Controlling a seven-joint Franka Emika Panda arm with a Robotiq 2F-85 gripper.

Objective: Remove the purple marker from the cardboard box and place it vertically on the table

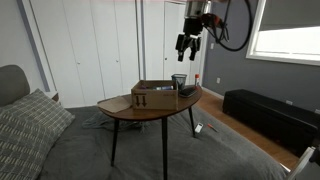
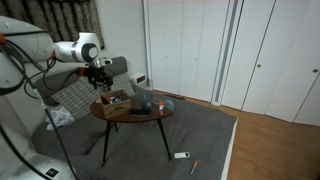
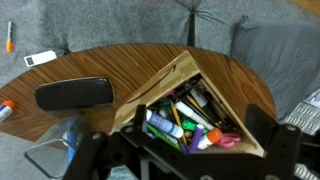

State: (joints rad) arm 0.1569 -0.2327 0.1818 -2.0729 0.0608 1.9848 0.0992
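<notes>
Above the table (image 1: 118, 108), well clear of its top, the gripper (image 1: 189, 44) is seen hanging from the arm in an exterior view, fingers pointing down. In the wrist view the gripper (image 3: 190, 152) is found spread wide. Its two fingers (image 3: 92, 152) stand far apart on either side of the cardboard box (image 3: 152, 92) below, and nothing is held between them. The box is noted on the tabletop, open at the top and packed with pens of many colours. The purple marker (image 3: 164, 127) is recorded inside the box, lying among the other pens and untouched by the gripper. A black oblong case (image 3: 72, 93) is observed on the wood just beside the box. A black mesh cup (image 1: 179, 82) is seen standing upright next to the box (image 1: 150, 97), toward one end of the table. On the grey bed an orange pen (image 3: 8, 38) and a small white object (image 3: 40, 58) are noted, near each other and apart from the table. The marker is too small to be made out in either exterior view.
</notes>
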